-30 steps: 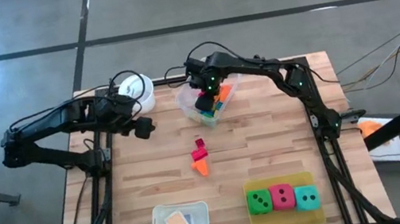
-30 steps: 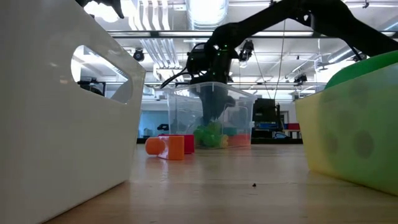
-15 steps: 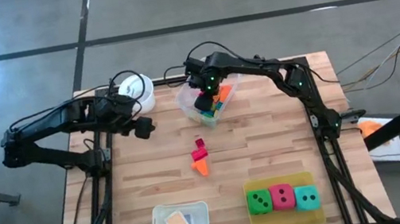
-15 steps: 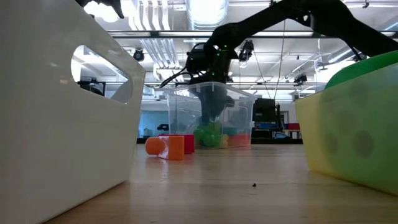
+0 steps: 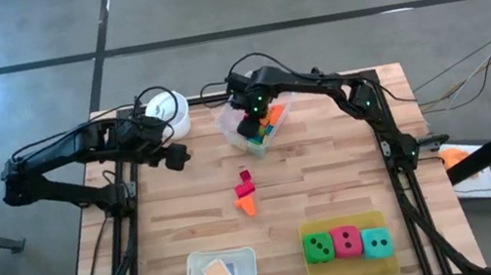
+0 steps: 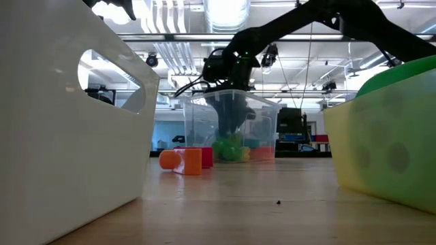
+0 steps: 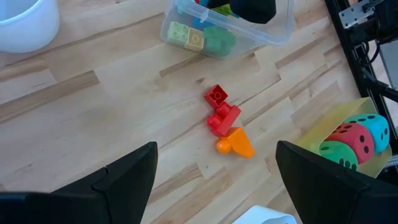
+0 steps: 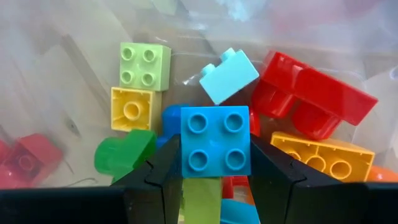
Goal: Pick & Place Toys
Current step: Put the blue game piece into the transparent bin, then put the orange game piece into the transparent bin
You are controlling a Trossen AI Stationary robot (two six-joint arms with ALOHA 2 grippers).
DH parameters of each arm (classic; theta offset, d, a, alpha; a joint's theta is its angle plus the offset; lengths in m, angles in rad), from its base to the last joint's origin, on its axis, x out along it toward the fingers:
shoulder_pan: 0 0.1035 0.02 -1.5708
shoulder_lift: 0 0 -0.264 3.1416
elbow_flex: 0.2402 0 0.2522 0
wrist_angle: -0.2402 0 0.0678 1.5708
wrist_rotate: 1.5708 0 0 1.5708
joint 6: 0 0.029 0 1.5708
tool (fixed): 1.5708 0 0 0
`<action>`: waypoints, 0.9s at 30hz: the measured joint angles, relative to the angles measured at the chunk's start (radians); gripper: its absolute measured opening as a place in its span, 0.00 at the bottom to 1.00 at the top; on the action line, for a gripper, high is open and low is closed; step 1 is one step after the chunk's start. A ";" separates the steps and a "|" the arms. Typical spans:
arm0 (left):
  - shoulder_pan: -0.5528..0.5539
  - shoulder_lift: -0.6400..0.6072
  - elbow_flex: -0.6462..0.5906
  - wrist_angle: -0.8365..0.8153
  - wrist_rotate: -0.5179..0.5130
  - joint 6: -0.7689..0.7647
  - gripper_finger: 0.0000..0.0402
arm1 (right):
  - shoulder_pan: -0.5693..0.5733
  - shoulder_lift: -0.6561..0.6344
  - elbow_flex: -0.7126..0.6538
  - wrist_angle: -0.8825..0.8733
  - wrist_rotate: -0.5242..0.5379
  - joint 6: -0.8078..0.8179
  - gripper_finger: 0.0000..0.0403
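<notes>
The right claw [image 8: 215,163] is down inside the clear tub [image 5: 227,127] near the tabletop's far edge, fingers clamped on a blue four-stud block [image 8: 215,140]. Around it lie loose red, yellow, orange and green blocks [image 8: 140,84]. Over the last second the claw has barely shifted — likely the block is gripped but not yet lifted out.

The left claw [image 5: 175,155] waits spread wide beside the white cup [image 5: 167,112]. Mid-tabletop sit two red blocks [image 7: 220,111] and an orange piece [image 7: 234,143]; three dice [image 5: 346,242] rest near the front-right corner in a yellow tray [image 5: 343,227].

The tabletop [image 5: 332,181] is pale wood — behind it, a lit workshop.
</notes>
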 joint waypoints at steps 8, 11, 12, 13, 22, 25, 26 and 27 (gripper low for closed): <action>0.000 0.000 0.000 0.000 0.000 0.000 0.82 | 0.000 0.000 -0.006 -0.004 0.000 -0.004 0.33; 0.000 0.000 0.000 0.000 0.000 0.000 0.82 | 0.000 0.000 -0.006 -0.004 0.000 -0.004 0.33; 0.000 0.000 0.000 0.000 0.000 0.000 0.82 | 0.000 0.000 -0.006 -0.004 0.000 -0.004 0.33; 0.000 0.000 0.000 0.000 0.000 0.000 0.82 | 0.000 0.000 -0.006 -0.004 0.000 -0.004 0.33; 0.000 0.000 0.000 0.000 0.000 0.000 0.82 | 0.000 0.000 -0.006 -0.014 -0.001 0.011 0.57; 0.000 0.000 0.000 0.000 0.000 0.000 0.82 | 0.000 0.000 -0.006 -0.019 -0.002 0.009 0.69; 0.000 0.000 0.000 0.000 0.000 0.000 0.82 | 0.000 0.000 -0.006 -0.020 -0.002 0.008 0.72; 0.000 0.000 0.000 0.000 0.000 0.000 0.82 | 0.000 0.000 -0.006 -0.024 -0.003 0.008 0.75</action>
